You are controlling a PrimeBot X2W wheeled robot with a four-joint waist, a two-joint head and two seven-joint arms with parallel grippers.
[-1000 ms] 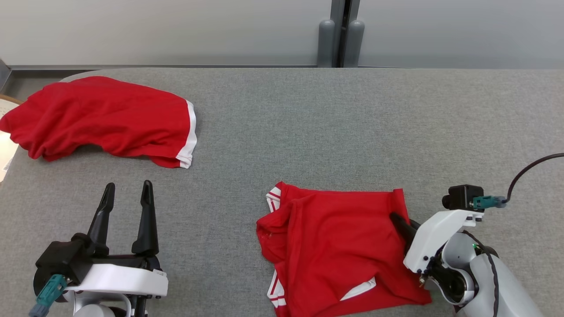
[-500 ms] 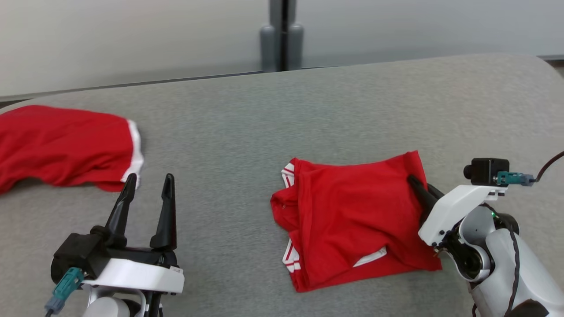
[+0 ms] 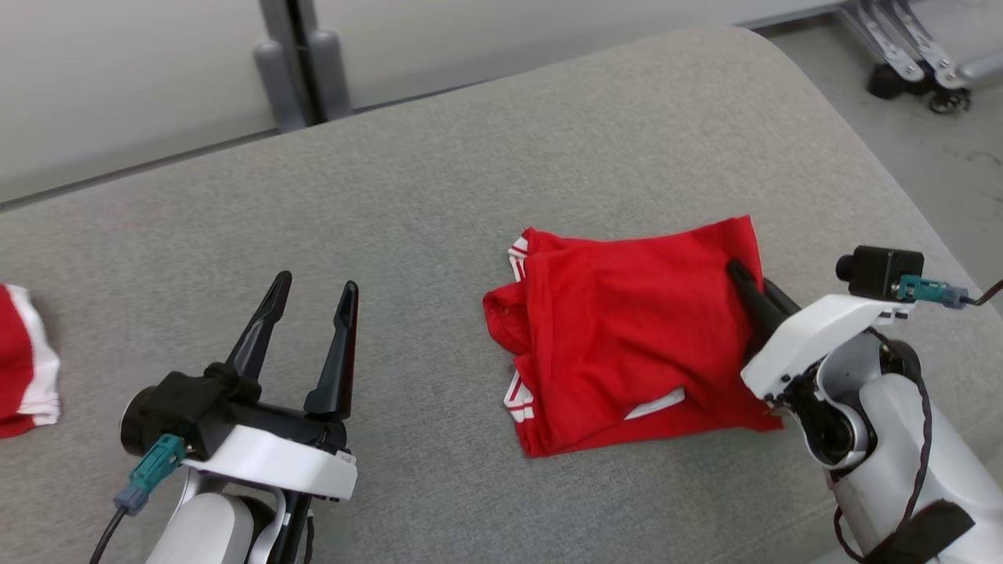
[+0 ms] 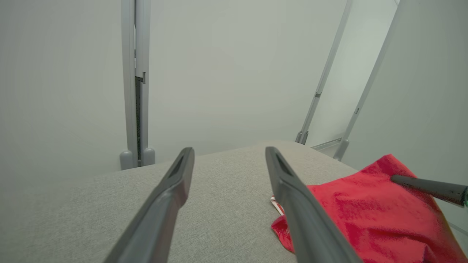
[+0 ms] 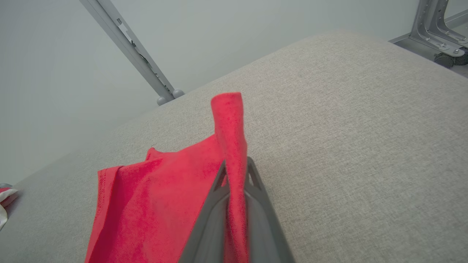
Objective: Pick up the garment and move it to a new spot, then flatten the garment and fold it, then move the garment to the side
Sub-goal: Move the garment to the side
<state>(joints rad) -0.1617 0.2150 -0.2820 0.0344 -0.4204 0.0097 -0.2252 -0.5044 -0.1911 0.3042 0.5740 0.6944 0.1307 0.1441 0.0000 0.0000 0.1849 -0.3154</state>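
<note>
My right gripper [image 3: 748, 286] is closed on the garment [image 3: 627, 329]. In the right wrist view a fold of cloth [image 5: 230, 120] stands up between my two fingers, pinched tight. The garment itself lies on the grey table [image 3: 439, 196], toward the table's rounded right end, as a compact red packet with white trim showing at its left side. It looks already folded to me, so I judge that the step in hand is the last one, moving it to the side. I hold it by the edge nearest the table's right end, I think because from there the packet can be pulled across the table without opening the layers. My left gripper [image 3: 316, 282] hovers over the near left part of the table, its fingers spread and empty, well apart from the garment, so it does not disturb the fold. Another red cloth [image 3: 23, 368] lies at the table's left side.
</note>
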